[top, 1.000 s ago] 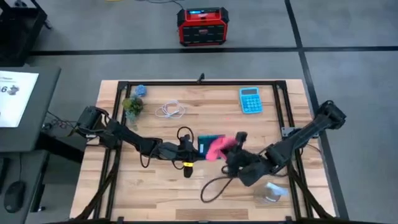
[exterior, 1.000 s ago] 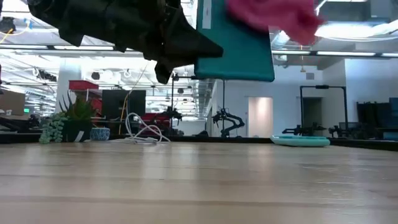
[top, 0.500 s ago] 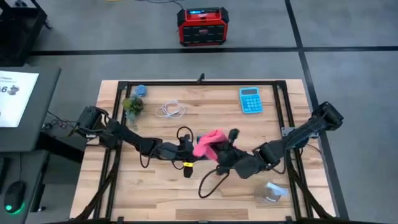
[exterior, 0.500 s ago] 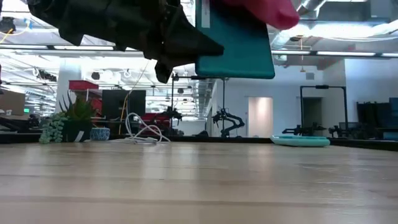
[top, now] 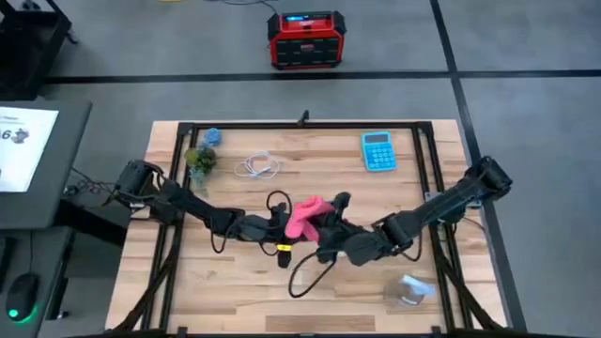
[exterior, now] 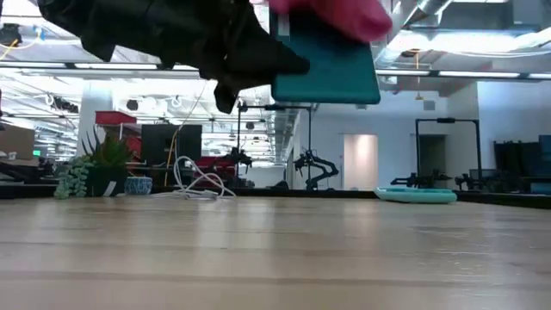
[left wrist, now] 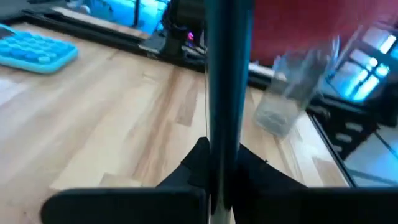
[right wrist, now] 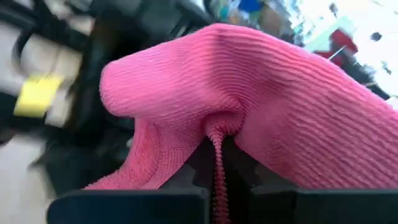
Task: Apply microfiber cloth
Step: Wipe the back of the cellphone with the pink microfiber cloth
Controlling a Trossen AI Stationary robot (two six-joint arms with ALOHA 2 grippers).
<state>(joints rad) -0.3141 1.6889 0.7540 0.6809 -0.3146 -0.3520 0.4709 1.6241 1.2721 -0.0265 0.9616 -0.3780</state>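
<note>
Right gripper (right wrist: 214,171) pinching microfiber cloth (top: 304,217) (likely touching teal tablet (exterior: 331,65)).

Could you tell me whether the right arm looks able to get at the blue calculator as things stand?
Probably not right now. The calculator lies uncovered near the table's far edge, with no object between, but the right pincer is shut on the pink microfiber cloth, held against the teal tablet in the left pincer.

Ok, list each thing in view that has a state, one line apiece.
microfiber cloth: bunched, pinched in the right gripper, lying over the teal tablet.
teal tablet: held on edge above the table by the left gripper.
white cable: loosely coiled on the table.
blue calculator: lying flat, untouched.
</note>
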